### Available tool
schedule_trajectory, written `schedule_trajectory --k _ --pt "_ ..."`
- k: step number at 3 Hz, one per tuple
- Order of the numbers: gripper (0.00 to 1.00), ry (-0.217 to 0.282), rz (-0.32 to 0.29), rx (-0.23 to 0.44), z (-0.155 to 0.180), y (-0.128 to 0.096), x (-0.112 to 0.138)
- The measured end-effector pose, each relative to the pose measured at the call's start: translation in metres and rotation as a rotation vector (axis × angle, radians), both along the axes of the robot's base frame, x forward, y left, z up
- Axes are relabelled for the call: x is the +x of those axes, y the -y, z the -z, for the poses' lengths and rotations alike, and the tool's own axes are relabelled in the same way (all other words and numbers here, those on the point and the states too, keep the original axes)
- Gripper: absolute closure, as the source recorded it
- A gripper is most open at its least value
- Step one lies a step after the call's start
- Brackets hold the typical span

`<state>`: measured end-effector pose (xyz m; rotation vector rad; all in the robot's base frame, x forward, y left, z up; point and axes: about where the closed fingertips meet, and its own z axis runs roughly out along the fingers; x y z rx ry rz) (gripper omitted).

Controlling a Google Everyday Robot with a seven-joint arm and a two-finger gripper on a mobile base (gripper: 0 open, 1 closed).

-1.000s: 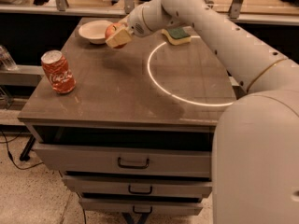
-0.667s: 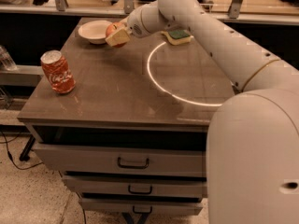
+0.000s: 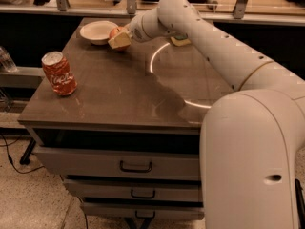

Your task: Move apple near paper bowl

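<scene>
The red-orange apple (image 3: 115, 31) sits between the tan fingers of my gripper (image 3: 119, 38) at the far left part of the tabletop. The gripper is opening around the apple, low over the table. The off-white paper bowl (image 3: 97, 31) rests on the table just left of the apple, with its rim close to it. I cannot tell whether the apple touches the tabletop. My white arm reaches in from the right across the table.
A red Coca-Cola can (image 3: 58, 73) stands upright near the table's left edge. A yellow-green sponge (image 3: 180, 41) lies at the far side, partly hidden behind my arm. The brown table (image 3: 119, 94) has drawers below its front edge.
The gripper and apple stay in almost the same spot beside the bowl. The arm's upper part has shifted slightly.
</scene>
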<state>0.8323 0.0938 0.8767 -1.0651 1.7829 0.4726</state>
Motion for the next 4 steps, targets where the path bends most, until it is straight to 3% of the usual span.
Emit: schedule_trajectory --k 1,2,3,4 --pt "0.17 -0.018 0.008 0.026 0.004 -0.003 0.000" --pt "0.00 -0.028 0.009 0.042 0.004 -0.004 -0.002" --pt "0.00 -0.024 0.004 0.077 -0.005 0.010 -0.015" --pt "0.00 0.101 0.006 0.084 -0.060 0.059 -0.067"
